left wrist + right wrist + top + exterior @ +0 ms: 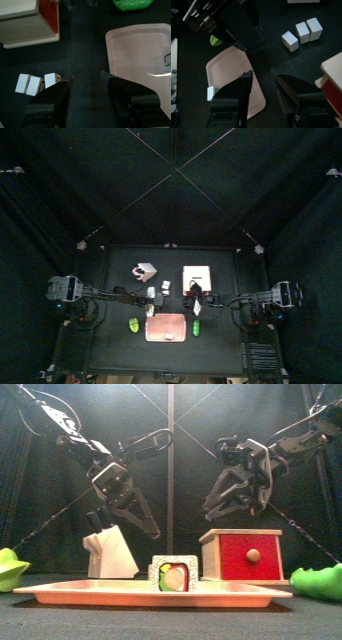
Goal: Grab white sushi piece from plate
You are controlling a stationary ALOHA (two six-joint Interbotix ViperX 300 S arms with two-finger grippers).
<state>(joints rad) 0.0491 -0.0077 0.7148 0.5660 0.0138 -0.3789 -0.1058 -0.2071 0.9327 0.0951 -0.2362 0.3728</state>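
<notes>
The pink plate (80, 593) lies at the table's front; it also shows in the top view (166, 331) and both wrist views (133, 50) (232, 70). The white sushi piece (174, 573) stands on it near one edge, white outside with a green and red centre; it also shows small in the right wrist view (212, 92) and at the frame edge in the left wrist view (167, 59). My left gripper (85, 81) hangs open and empty above the table beside the plate. My right gripper (264, 77) hangs open and empty over the table between the plate and the red box. Both grippers (128, 519) (235, 499) are well above the sushi.
A white-and-brown block (110, 554) (37, 83) (301, 32) stands behind the plate on the left. A red box with a cream plate on top (243, 554) (27, 22) stands at the right. Green pieces lie at both sides of the plate (11, 569) (318, 581).
</notes>
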